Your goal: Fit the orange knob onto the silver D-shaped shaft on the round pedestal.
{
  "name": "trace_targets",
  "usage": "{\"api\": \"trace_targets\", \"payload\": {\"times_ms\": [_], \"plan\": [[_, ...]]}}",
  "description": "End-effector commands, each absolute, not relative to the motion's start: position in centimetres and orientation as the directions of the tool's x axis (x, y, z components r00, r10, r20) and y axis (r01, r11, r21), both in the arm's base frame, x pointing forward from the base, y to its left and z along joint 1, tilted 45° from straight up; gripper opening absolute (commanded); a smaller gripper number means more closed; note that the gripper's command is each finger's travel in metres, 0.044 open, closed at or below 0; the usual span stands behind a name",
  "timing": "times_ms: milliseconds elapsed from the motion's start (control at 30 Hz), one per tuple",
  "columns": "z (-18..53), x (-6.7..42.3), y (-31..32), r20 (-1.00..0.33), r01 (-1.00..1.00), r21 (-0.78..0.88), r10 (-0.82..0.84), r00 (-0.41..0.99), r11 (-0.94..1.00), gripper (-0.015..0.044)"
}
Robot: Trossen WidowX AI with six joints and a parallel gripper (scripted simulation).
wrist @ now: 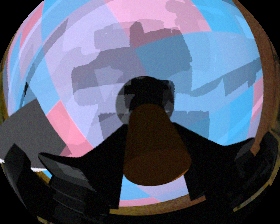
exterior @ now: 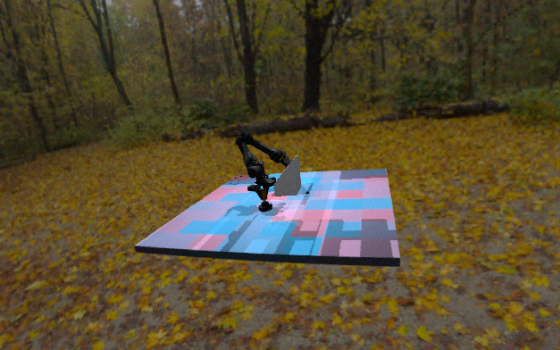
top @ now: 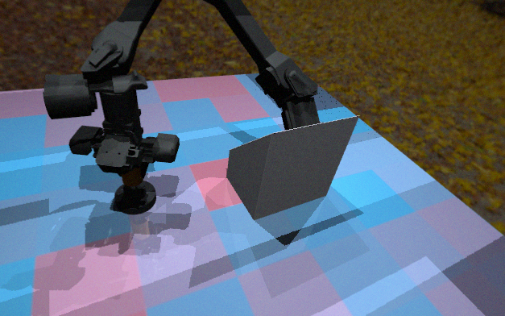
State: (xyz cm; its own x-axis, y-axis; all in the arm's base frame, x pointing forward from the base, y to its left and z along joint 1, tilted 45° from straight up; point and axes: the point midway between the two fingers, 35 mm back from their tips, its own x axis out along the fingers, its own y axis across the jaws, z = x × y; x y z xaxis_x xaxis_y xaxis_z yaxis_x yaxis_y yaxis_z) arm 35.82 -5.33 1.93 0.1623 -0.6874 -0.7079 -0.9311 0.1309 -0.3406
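Observation:
My gripper (top: 132, 177) (exterior: 263, 195) (wrist: 149, 127) points straight down and is shut on the orange knob (top: 133, 178) (wrist: 151, 149). The knob is held upright directly over the dark round pedestal (top: 134, 198) (exterior: 264, 206) (wrist: 145, 94), with its lower end close above or touching the pedestal top. In the wrist view the knob covers the pedestal's middle. The silver shaft is hidden by the knob and the fingers, and I cannot tell how far the knob is down on it.
A grey wedge-shaped block (top: 290, 165) (exterior: 289, 180) stands to the right of the pedestal, in front of the arm's base. The patchwork table (top: 395, 226) (exterior: 348, 232) ends at an edge on the right and at the back.

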Motion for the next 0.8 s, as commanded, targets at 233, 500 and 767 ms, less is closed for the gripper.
{"api": "trace_targets", "payload": {"times_ms": [233,500,767], "plan": [[1.92,35.85,-5.19,-0.706,-0.976,-0.216,-0.689,0.166,-0.014,0.0],[1.78,35.95,-5.43,-0.705,-0.976,-0.216,-0.689,0.166,-0.014,0.0],[1.76,35.94,-5.48,-0.705,-0.976,-0.216,-0.689,0.166,-0.014,0.0]]}}
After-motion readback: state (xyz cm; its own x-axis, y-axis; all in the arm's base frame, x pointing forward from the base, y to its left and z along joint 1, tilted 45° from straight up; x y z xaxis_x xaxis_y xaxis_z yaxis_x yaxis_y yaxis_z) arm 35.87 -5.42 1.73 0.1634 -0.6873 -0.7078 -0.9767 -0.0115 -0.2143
